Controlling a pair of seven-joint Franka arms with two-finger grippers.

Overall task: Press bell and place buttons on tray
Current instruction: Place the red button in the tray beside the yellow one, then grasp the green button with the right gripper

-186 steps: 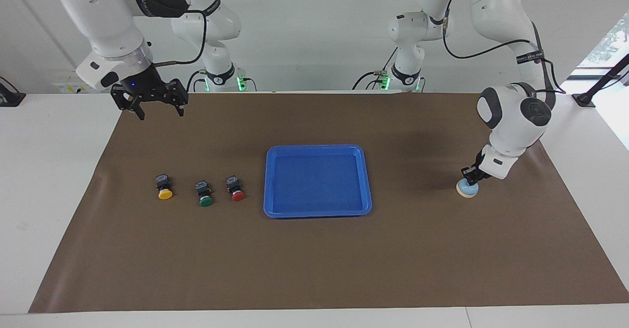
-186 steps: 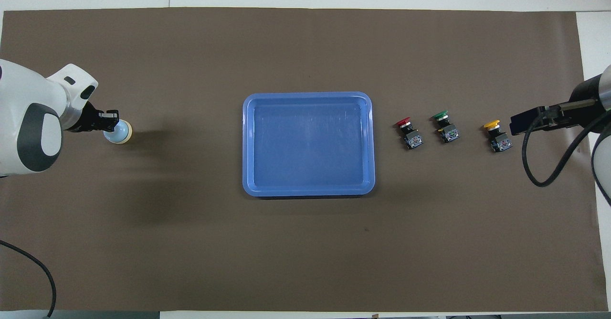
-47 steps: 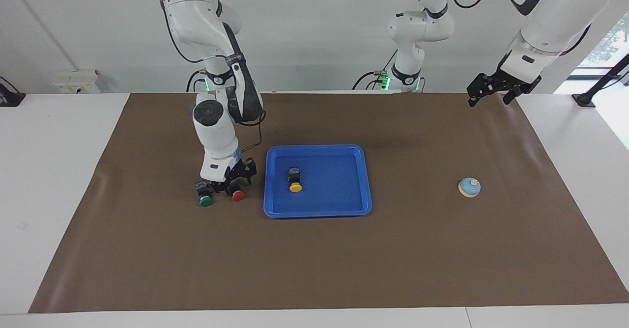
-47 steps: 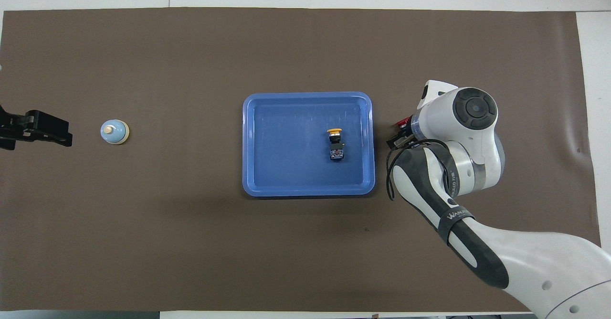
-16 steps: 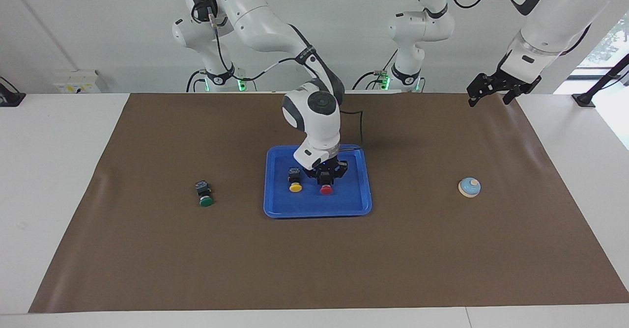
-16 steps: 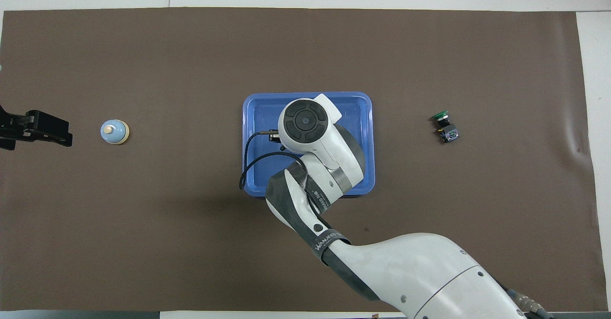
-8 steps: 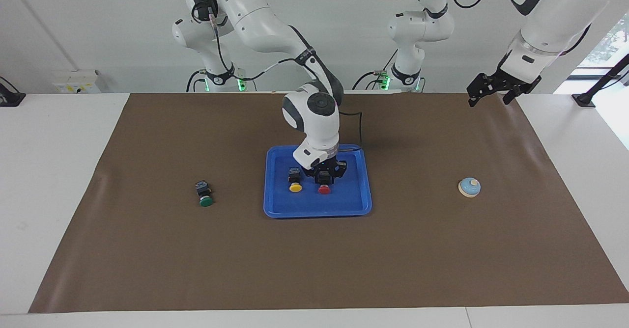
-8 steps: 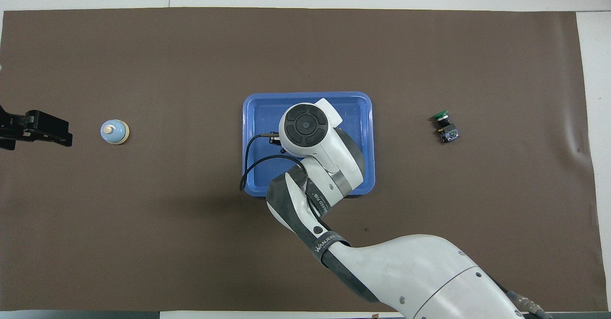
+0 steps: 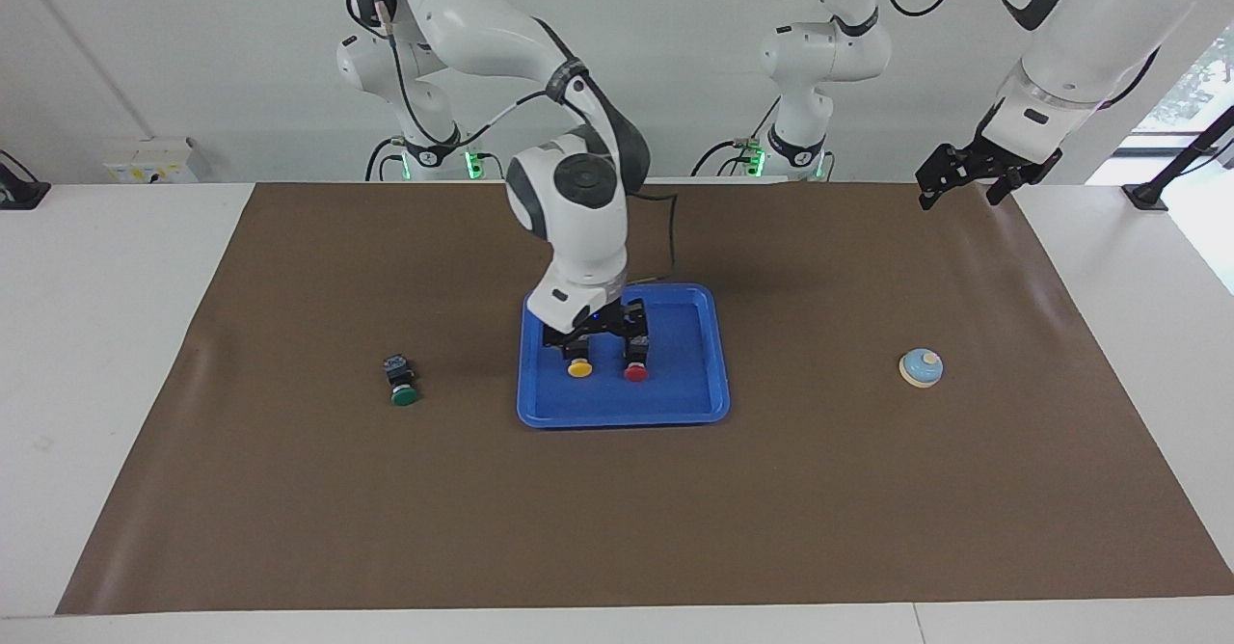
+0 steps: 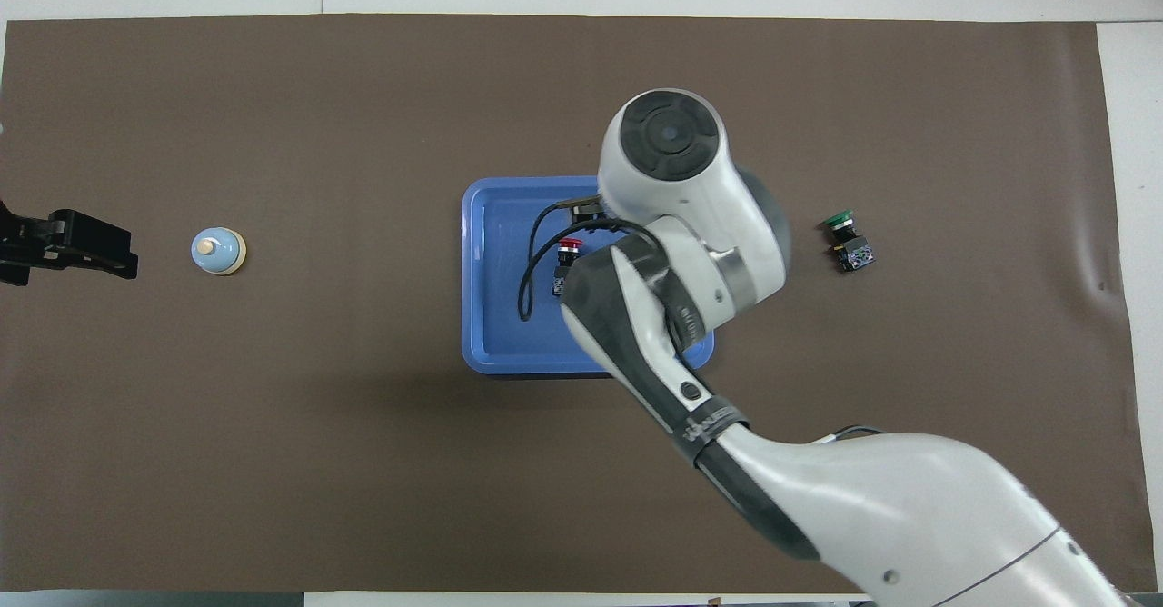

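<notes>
The blue tray (image 9: 718,374) (image 10: 472,271) lies mid-table. A yellow button (image 9: 578,368) and a red button (image 9: 635,371) (image 10: 570,245) lie in it side by side, caps pointing away from the robots. In the overhead view my right arm hides the yellow one. My right gripper (image 9: 598,334) hangs open just above these two, holding nothing. The green button (image 9: 402,386) (image 10: 845,234) lies on the mat toward the right arm's end. The bell (image 9: 921,367) (image 10: 218,251) sits toward the left arm's end. My left gripper (image 9: 969,179) (image 10: 123,257) waits open, raised over the mat's edge.
A brown mat (image 9: 386,528) covers the white table (image 9: 96,335). The right arm's forearm and elbow (image 10: 672,162) hang over the tray and the mat nearer the robots. Nothing else lies on the mat.
My right gripper opened, left the red button lying in the tray beside the yellow one, and rose, swinging toward the right arm's end. The left arm rose from the bell earlier and is now still.
</notes>
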